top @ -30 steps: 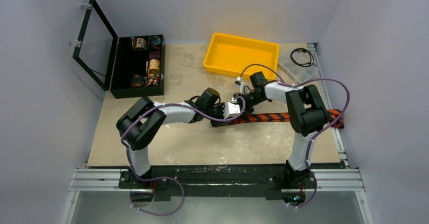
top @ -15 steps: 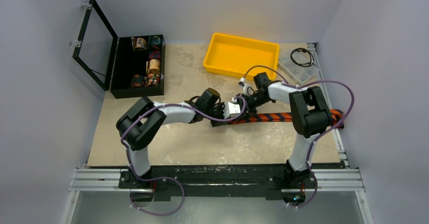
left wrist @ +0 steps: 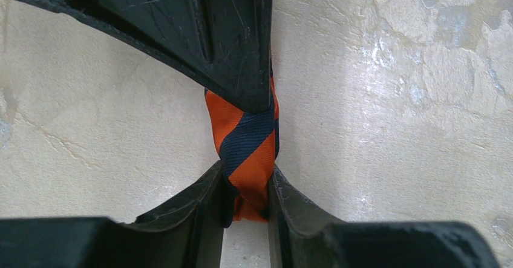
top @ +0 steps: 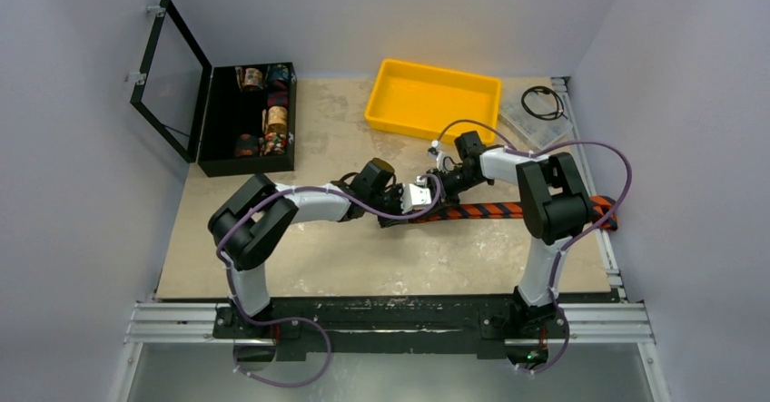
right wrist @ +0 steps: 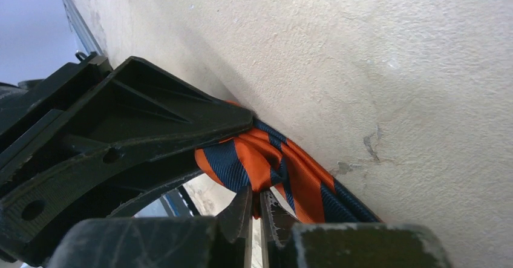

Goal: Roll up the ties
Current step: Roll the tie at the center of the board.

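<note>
Just nipped right tool (right wrist: 255, 210) narrow onto tie (top: 490, 209) beside left tool (left wrist: 247, 180), itself pinching the rolled end mid-surface (top: 363, 257), rest trailing right: likely ready for another turn.

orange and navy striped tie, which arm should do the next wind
Probably the left: the left hand clamps the folded end of the orange and navy striped fabric necktie, while the right hand only pinches a fold beside it.
</note>
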Robot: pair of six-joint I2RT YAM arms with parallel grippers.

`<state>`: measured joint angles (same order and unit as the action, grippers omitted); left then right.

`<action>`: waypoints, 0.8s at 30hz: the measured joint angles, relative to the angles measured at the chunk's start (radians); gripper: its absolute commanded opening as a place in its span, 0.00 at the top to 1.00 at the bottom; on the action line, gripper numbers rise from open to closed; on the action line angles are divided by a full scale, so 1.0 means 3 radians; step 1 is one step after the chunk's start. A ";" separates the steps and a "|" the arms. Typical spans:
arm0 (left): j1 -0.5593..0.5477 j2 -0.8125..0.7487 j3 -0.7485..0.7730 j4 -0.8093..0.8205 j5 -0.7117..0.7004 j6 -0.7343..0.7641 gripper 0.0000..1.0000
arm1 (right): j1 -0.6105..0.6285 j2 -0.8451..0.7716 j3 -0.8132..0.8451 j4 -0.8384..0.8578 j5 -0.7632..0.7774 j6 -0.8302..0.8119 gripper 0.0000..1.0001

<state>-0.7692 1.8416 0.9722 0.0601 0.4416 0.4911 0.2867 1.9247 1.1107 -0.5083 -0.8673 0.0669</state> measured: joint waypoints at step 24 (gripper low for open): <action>0.0128 -0.0137 -0.0262 0.0181 0.0235 -0.0223 0.34 | -0.0004 0.0064 -0.0083 0.0158 0.0174 0.0032 1.00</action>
<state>-0.7307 1.8004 0.8936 0.1143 0.5121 0.4244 0.2855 1.9438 1.0859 -0.4610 -0.8150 0.0765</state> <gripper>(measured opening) 0.665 0.012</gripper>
